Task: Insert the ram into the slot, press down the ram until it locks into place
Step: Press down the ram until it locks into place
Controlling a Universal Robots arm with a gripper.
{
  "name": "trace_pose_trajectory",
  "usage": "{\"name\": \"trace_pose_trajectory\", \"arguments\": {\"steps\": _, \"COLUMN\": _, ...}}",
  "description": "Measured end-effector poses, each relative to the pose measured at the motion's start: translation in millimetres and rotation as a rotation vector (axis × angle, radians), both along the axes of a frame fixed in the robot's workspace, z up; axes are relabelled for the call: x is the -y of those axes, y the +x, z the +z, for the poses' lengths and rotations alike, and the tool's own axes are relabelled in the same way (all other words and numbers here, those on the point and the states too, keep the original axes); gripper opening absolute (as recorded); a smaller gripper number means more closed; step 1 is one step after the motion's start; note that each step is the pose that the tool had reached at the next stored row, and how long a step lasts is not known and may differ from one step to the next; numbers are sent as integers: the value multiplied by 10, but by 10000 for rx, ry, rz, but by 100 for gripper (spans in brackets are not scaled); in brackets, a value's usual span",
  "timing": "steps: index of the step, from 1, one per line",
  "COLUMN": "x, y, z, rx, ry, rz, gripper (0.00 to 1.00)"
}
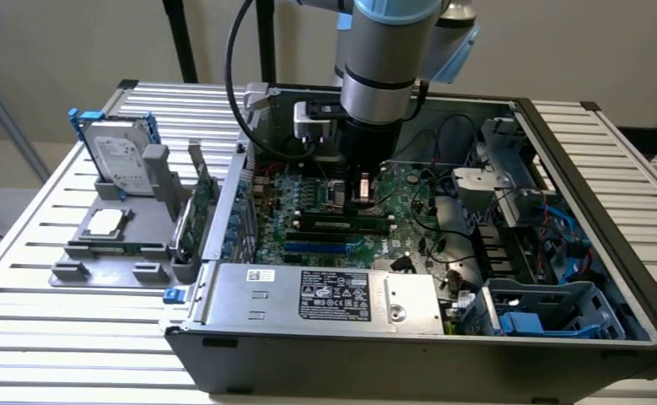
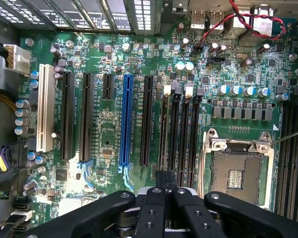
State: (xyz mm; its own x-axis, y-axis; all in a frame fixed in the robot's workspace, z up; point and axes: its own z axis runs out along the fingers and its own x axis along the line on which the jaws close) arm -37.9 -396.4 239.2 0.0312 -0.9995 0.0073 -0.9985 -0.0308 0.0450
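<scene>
The ram point(image 1: 340, 223) stands on edge in the slot point(image 2: 164, 148), a black memory slot, the one of several parallel slots lying closest to the blue slot point(image 2: 125, 119). In the wrist view the ram point(image 2: 164, 124) shows edge-on as a thin greenish line. My gripper point(image 1: 364, 202) hangs straight over it near its middle. Its black fingers point(image 2: 156, 198) are pressed together, and the gripper point(image 2: 165, 174) is shut with nothing visible between them. Whether the tips touch the ram's top edge I cannot tell.
The open computer case point(image 1: 598, 278) walls in the motherboard. An empty CPU socket point(image 2: 236, 171) lies beside the memory slots. A silver power supply point(image 1: 328, 295) is at the front. Outside, a grey fixture holds an upright expansion card point(image 1: 201, 207) and a hard drive point(image 1: 120, 160).
</scene>
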Motion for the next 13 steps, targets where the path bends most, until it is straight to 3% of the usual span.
{"name": "trace_pose_trajectory", "arguments": {"steps": 13, "x": -12, "y": -4, "z": -19, "rx": 9, "ry": 2, "rz": -26, "gripper": 11}}
